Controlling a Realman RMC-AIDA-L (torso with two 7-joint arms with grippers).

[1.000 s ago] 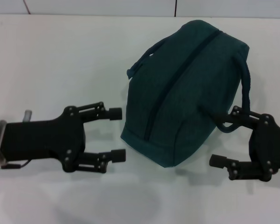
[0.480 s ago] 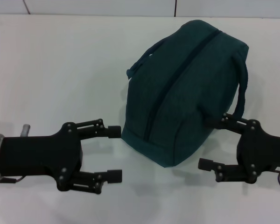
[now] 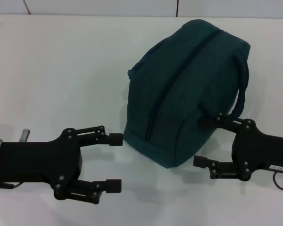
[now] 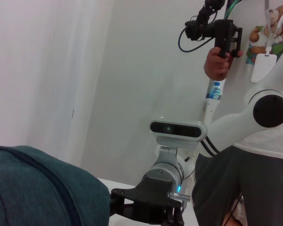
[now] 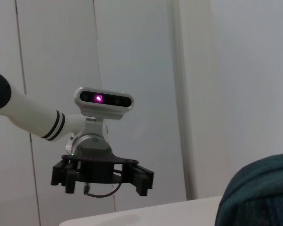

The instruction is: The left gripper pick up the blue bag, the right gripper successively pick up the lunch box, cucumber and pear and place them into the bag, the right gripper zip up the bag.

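**Both claws spread wide, flanking zipped blue bag on table**

The blue bag (image 3: 188,89) lies on the white table (image 3: 61,61), right of centre in the head view, long axis running from near-left to far-right. Its zipper (image 3: 179,77) runs the length of the top as a dark seam and looks shut; ring pull not made out. One loop handle (image 3: 243,82) curves down the bag's right side toward the right claw; the other handle (image 3: 139,66) shows at the far-left edge. Lunch box, cucumber and pear are not visible in any view.

The left gripper (image 3: 114,162) sits low at the near-left, pointing right toward the bag. Fingers are spread wide apart with nothing between them. The upper fingertip (image 3: 116,139) is just beside the bag's near-left corner; contact cannot be told. The lower fingertip is clear of the bag, over bare table.

The right gripper (image 3: 203,142) is at the near-right, pointing left, white label on its body. Fingers also spread, holding nothing. Its upper finger (image 3: 217,121) lies against or just in front of the bag's right flank, near the foot of the loop handle; touching or not is unclear. The lower finger is beside the bag's near corner.

Left wrist view: bag fabric (image 4: 42,188) in the corner, the right gripper's body and wrist (image 4: 151,202) with a blue light beyond it, and a person (image 4: 245,141) standing behind holding a black control handle. Right wrist view: the left gripper (image 5: 104,176) across the table with spread fingers and a green light, and an edge of the bag (image 5: 259,193).
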